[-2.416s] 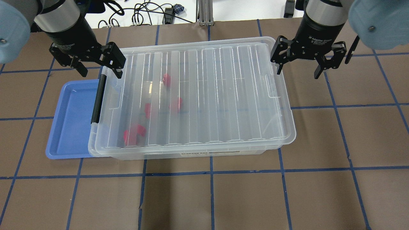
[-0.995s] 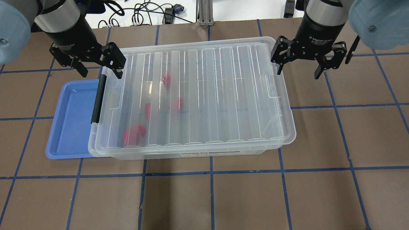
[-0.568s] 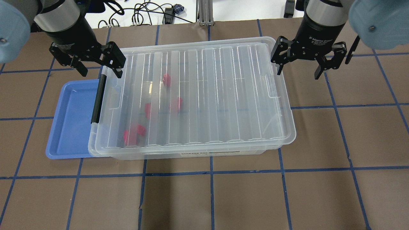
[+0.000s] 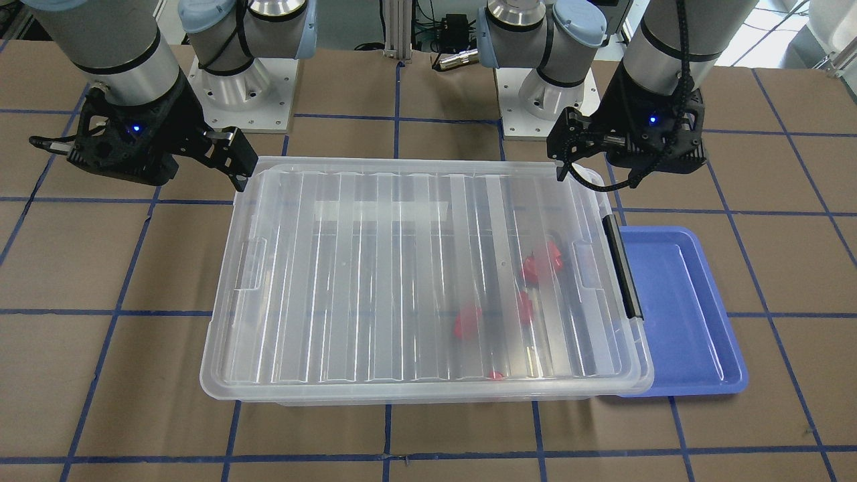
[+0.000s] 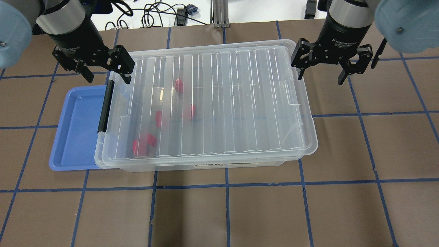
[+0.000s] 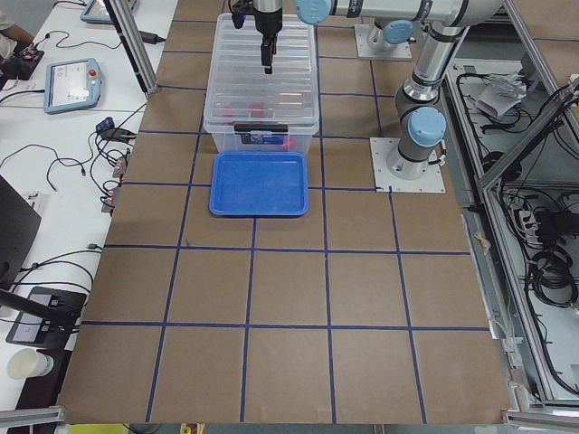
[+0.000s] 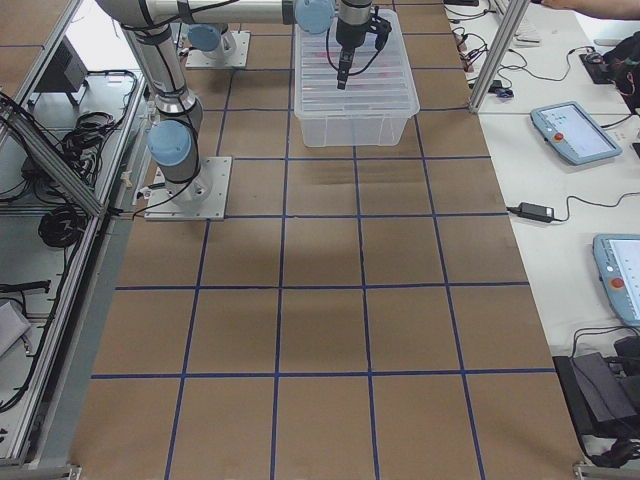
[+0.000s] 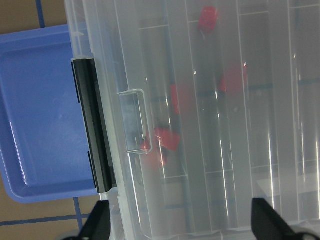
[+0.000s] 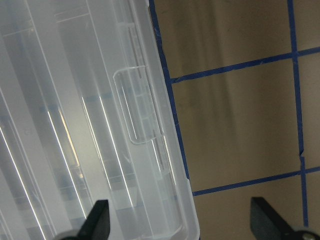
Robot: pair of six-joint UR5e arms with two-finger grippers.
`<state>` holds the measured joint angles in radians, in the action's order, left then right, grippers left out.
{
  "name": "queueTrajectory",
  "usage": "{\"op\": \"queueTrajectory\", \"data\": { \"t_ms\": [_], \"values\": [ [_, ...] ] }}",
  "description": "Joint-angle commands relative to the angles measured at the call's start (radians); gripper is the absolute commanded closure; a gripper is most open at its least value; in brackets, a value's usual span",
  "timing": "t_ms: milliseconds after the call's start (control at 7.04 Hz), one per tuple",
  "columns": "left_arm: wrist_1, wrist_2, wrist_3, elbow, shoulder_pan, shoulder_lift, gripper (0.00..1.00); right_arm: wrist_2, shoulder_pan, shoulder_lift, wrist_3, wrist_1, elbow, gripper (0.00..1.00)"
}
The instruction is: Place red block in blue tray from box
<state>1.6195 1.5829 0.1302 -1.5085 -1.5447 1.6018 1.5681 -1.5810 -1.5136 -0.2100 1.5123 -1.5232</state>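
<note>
The clear box (image 5: 223,103) lies in the middle of the table with its ribbed lid on and its black latch bar (image 5: 105,106) at the left end. Several red blocks show blurred through the lid, among them ones near the back (image 5: 178,84), the middle (image 5: 190,111) and the front left (image 5: 144,143). The blue tray (image 5: 77,130) sits empty against the latch end, partly under the box rim. My left gripper (image 5: 108,76) is open and empty above the box's back left corner. My right gripper (image 5: 320,77) is open and empty above the back right corner.
The table is brown with a grid of blue tape lines. Cables (image 5: 154,15) lie past its back edge. The two arm bases (image 4: 234,80) stand behind the box. In the left wrist view the latch (image 8: 92,125) and tray (image 8: 40,115) lie at the left, higher in the picture than the fingers.
</note>
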Motion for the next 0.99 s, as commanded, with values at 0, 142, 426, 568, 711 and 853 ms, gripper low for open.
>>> {"op": "queueTrajectory", "data": {
  "t_ms": [0,142,426,568,711,853],
  "values": [
    [0.000,0.000,0.000,0.004,0.000,0.003,0.00,0.086,0.015,0.004,0.011,0.012,0.000,0.00],
    [0.000,0.000,0.000,0.004,0.000,0.000,0.00,0.120,0.027,0.006,0.015,0.020,0.000,0.00],
    [0.000,0.000,0.000,0.004,0.000,0.000,0.00,0.254,0.030,0.009,0.020,0.044,0.000,0.06],
    [0.000,0.000,0.000,0.005,0.000,0.000,0.00,0.244,0.030,0.009,0.021,0.048,-0.002,0.00],
    [0.000,0.000,0.000,0.004,0.000,0.000,0.00,0.216,0.029,0.009,0.018,0.045,0.000,0.00],
    [0.000,0.000,0.000,0.005,0.000,0.000,0.00,0.125,0.029,0.009,0.012,0.045,0.002,0.00]
  ]
}}
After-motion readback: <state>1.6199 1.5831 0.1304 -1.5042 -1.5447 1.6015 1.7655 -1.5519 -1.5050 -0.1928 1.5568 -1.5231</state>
